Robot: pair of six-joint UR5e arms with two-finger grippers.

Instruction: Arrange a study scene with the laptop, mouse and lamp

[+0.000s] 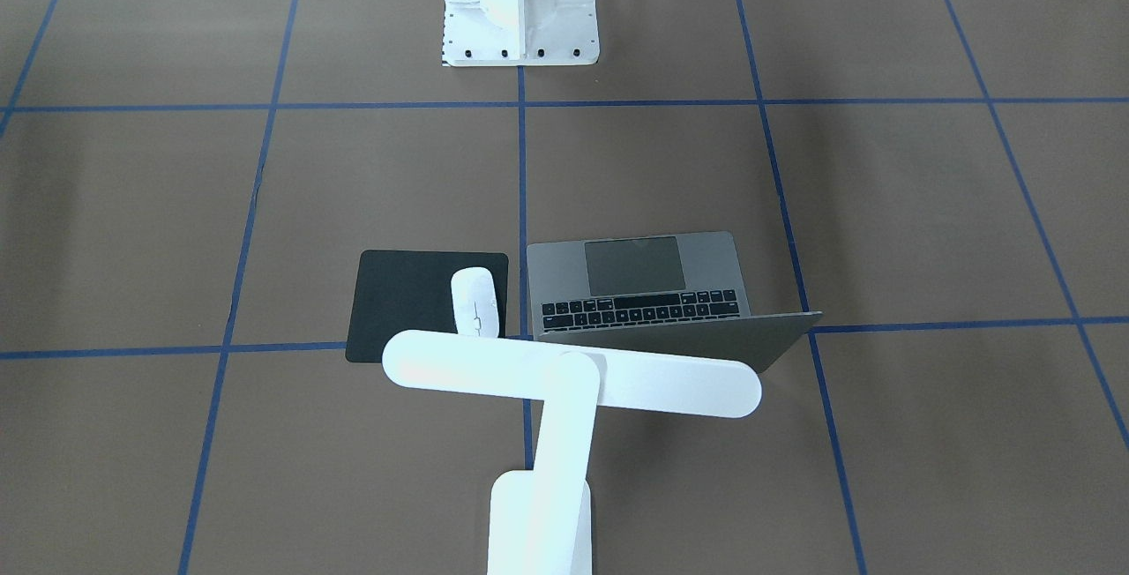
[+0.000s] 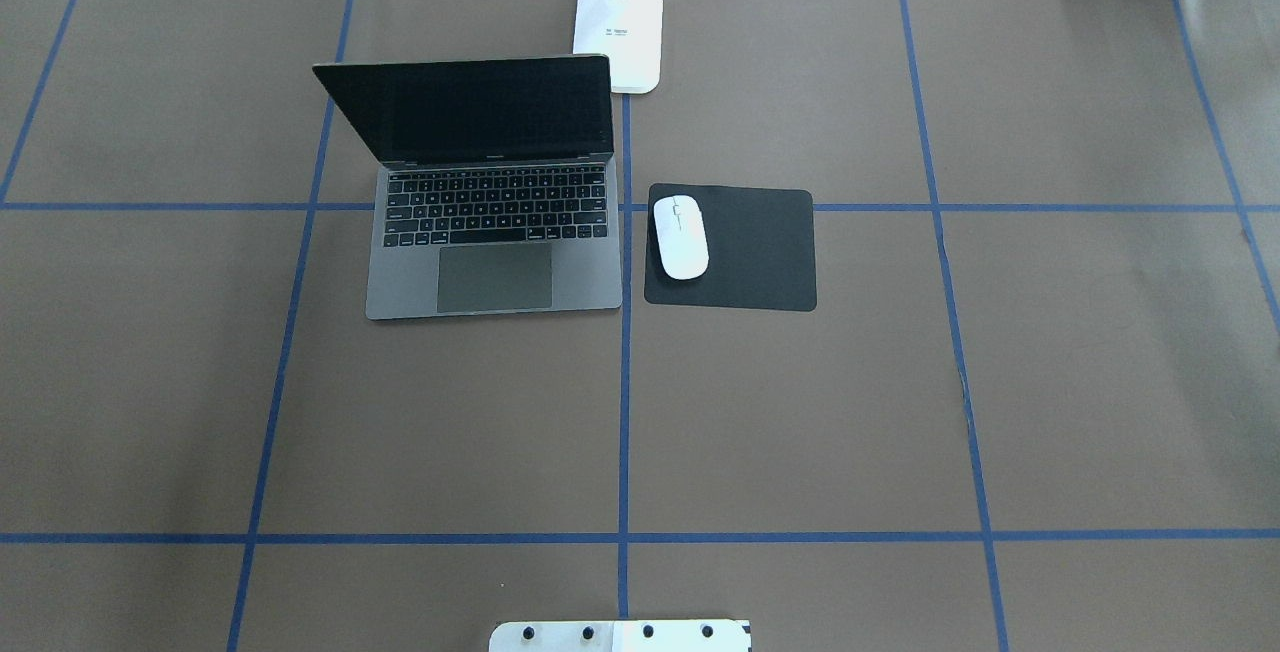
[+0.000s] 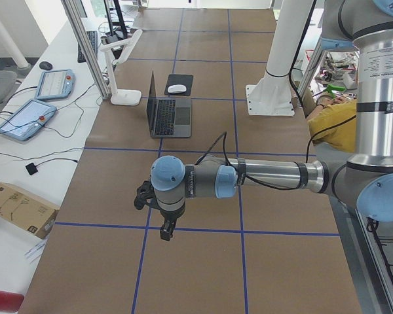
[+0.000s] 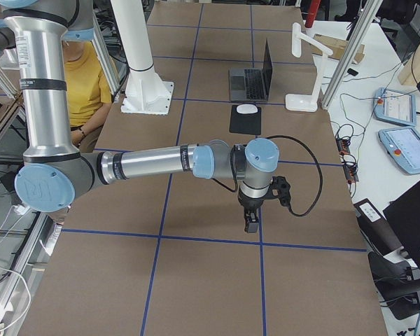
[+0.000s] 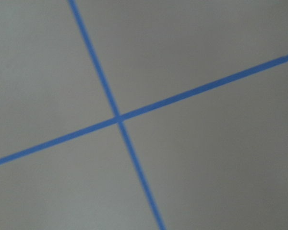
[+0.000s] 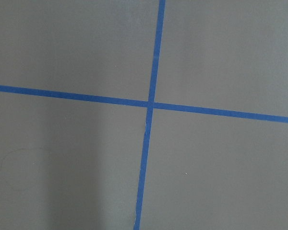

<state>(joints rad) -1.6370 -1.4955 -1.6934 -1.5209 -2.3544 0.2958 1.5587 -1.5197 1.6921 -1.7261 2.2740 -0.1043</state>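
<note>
The laptop (image 2: 495,232) sits open near the far edge of the counter (image 2: 1050,382), just left of that edge's middle. Its screen is dark and its keyboard faces the robot. The lid leans back toward the far edge.

Just beside the laptop's right side lies a black pad (image 2: 760,252), with a narrow gap and a line of blue tape (image 5: 117,117) between them. The mouse (image 2: 680,237) lies on the pad's left part, the side nearest the laptop, lengthwise toward the far edge.

The lamp (image 1: 564,399) stands at the middle of the far edge, its base just behind the laptop's right rear corner. Its bar head sits crosswise on the arm, high over the counter. A white pedestal (image 1: 520,19) is bolted at the middle of the near edge.

The left hand (image 3: 165,229) hangs pointing down toward the counter's left end, well apart from the laptop. The right hand (image 4: 252,222) hangs likewise toward the right end. Each wrist view shows only a tape crossing. I cannot tell whether either hand is open or closed.
</note>
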